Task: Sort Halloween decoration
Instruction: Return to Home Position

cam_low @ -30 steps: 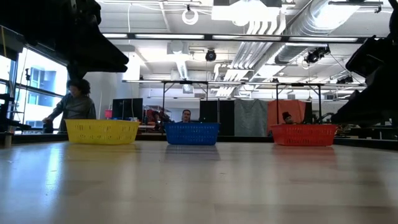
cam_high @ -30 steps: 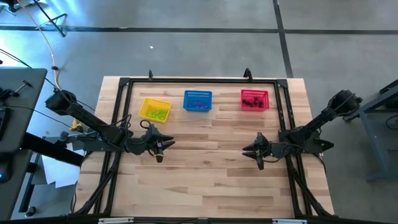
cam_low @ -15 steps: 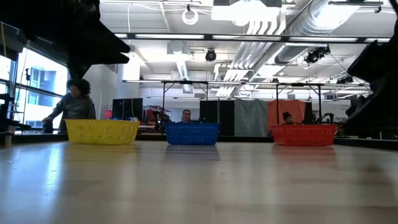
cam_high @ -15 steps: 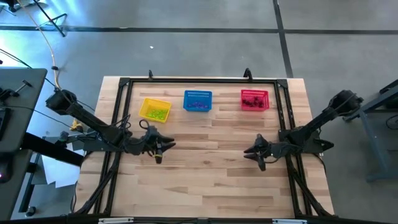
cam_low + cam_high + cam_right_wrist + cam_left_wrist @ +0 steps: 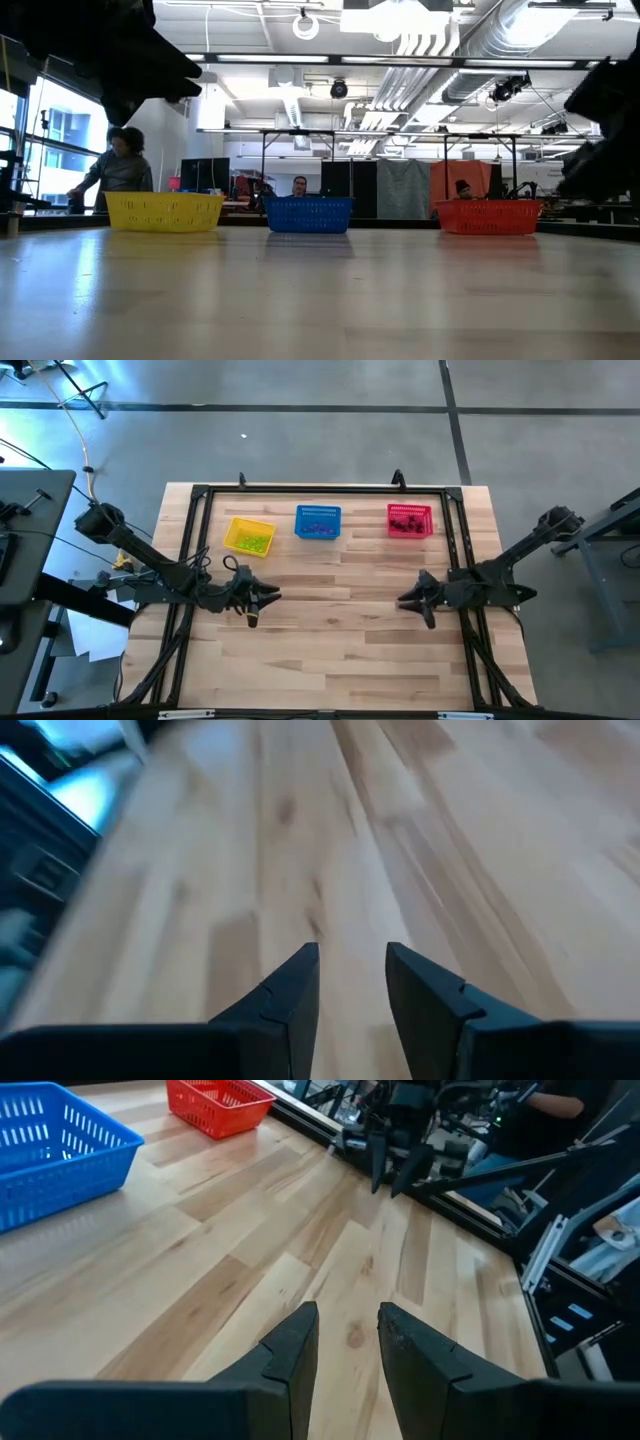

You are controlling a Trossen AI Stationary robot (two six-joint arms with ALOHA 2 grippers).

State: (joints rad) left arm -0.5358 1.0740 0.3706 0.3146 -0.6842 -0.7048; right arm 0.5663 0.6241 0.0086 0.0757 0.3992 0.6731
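Three mesh baskets stand in a row at the table's far side: yellow (image 5: pixel 249 537), blue (image 5: pixel 318 522) and red (image 5: pixel 409 520). The Halloween decoration shows only as tiny trinkets inside them: yellow-green ones (image 5: pixel 250 544) in the yellow basket, purple ones (image 5: pixel 319 530) in the blue, black ones (image 5: pixel 404 524) in the red. My left gripper (image 5: pixel 262 600) hovers over the bare wood at the table's left middle, open, nothing between its fingers (image 5: pixel 348 1312). My right gripper (image 5: pixel 412 600) hovers at the right middle, also open and empty (image 5: pixel 352 952).
A black frame (image 5: pixel 200 495) runs around the wooden table top. The middle and near parts of the table (image 5: pixel 330 640) are bare wood. In the low view people sit and stand in the room behind the baskets (image 5: pixel 309 214).
My right gripper has drawn back a little toward the table's right edge, still open and empty. The baskets have stayed where they were.
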